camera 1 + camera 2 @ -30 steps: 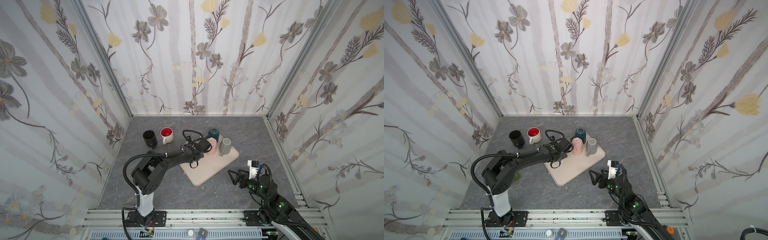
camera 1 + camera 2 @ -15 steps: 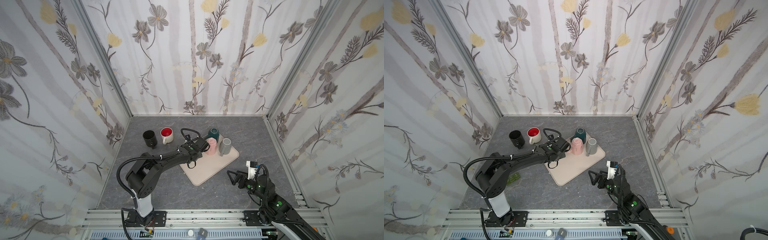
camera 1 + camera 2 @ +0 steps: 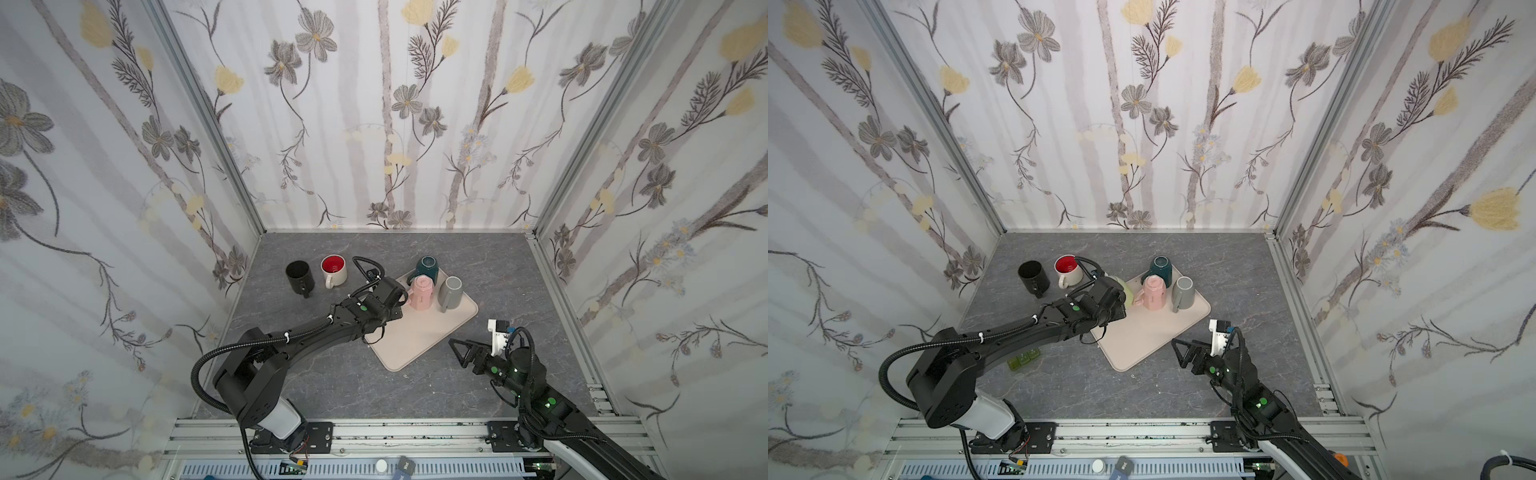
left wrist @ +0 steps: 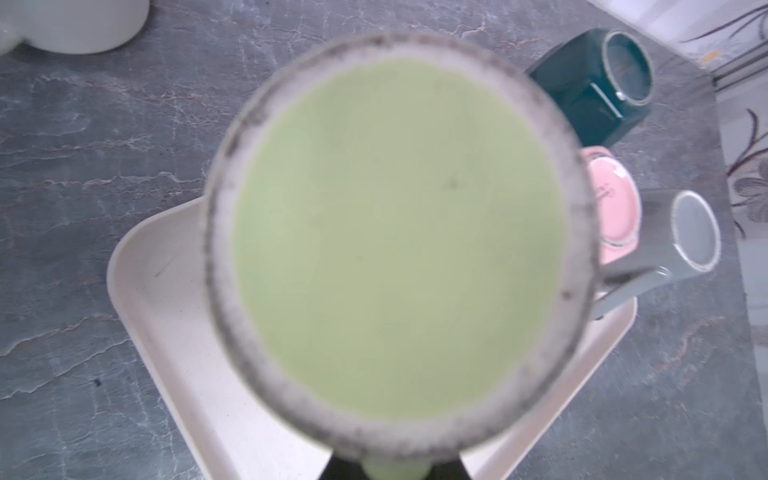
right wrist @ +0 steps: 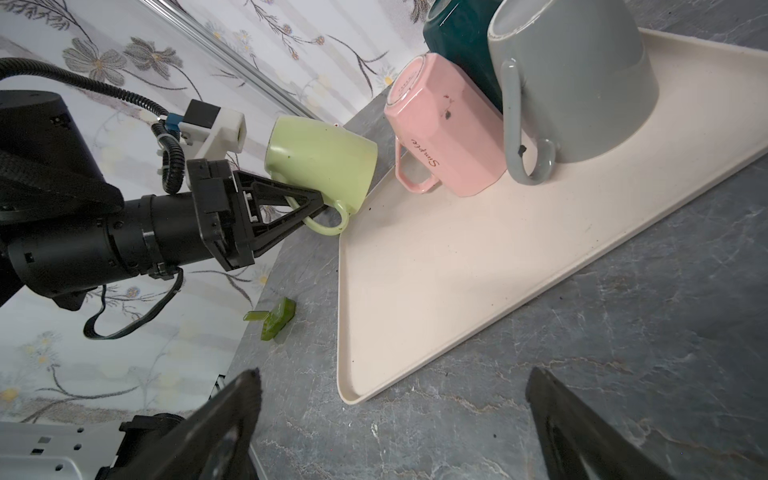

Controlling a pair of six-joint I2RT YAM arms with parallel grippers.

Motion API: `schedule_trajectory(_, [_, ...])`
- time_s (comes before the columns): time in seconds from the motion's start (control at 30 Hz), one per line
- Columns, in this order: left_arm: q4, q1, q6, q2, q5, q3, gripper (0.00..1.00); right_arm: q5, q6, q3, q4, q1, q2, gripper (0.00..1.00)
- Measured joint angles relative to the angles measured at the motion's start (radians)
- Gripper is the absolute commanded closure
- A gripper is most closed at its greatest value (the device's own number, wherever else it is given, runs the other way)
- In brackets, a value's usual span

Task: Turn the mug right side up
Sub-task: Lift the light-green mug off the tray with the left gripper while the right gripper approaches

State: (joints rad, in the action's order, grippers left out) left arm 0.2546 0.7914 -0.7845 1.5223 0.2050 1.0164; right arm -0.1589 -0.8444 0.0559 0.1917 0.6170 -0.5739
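A black left gripper (image 5: 321, 204) is clamped on the handle of a light green ceramic mug (image 5: 320, 166). The mug is tilted, base up and mouth down, at the edge of a cream rectangular plastic tray (image 5: 415, 291), just beside a pink faceted mug (image 5: 449, 145). Whether its rim touches the tray is unclear. The pink mug, a grey mug (image 5: 582, 83) and a dark teal mug (image 5: 453, 33) sit upside down on the tray. On the grey marbled table (image 3: 478, 257), 2 mugs stand upright: a black mug (image 3: 299, 276) and a white mug with a red inside (image 3: 333, 270). The right gripper (image 5: 392, 386) hangs near the tray, fingers spread wide, empty.
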Motion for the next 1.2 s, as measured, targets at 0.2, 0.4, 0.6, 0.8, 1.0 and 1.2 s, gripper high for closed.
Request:
schedule_trajectory(0.2, [-0.077,0.000,0.031,-0.104,-0.068,-0.068,1.00,-0.017,-0.063,0.000,0.101,0.011,-0.063,0.00])
schedule_trajectory(0.4, [-0.162,-0.004,0.052,-0.183,-0.130,-0.126,1.00,-0.026,-0.116,0.026,0.198,0.045,-0.150,0.00])
schedule_trajectory(0.6, [-0.264,-0.005,0.056,-0.204,-0.194,-0.169,1.00,-0.026,-0.151,0.055,0.313,0.081,-0.249,0.00])
schedule_trajectory(0.8, [-0.341,-0.005,0.056,-0.217,-0.262,-0.189,1.00,-0.039,-0.176,0.077,0.424,0.102,-0.324,0.00])
schedule_trajectory(1.0, [-0.411,-0.006,0.053,-0.238,-0.304,-0.202,1.00,-0.043,-0.184,0.080,0.492,0.103,-0.328,0.01])
schedule_trajectory(1.2, [-0.490,-0.006,0.023,-0.248,-0.355,-0.220,1.00,-0.039,-0.184,0.080,0.501,0.104,-0.321,0.01])
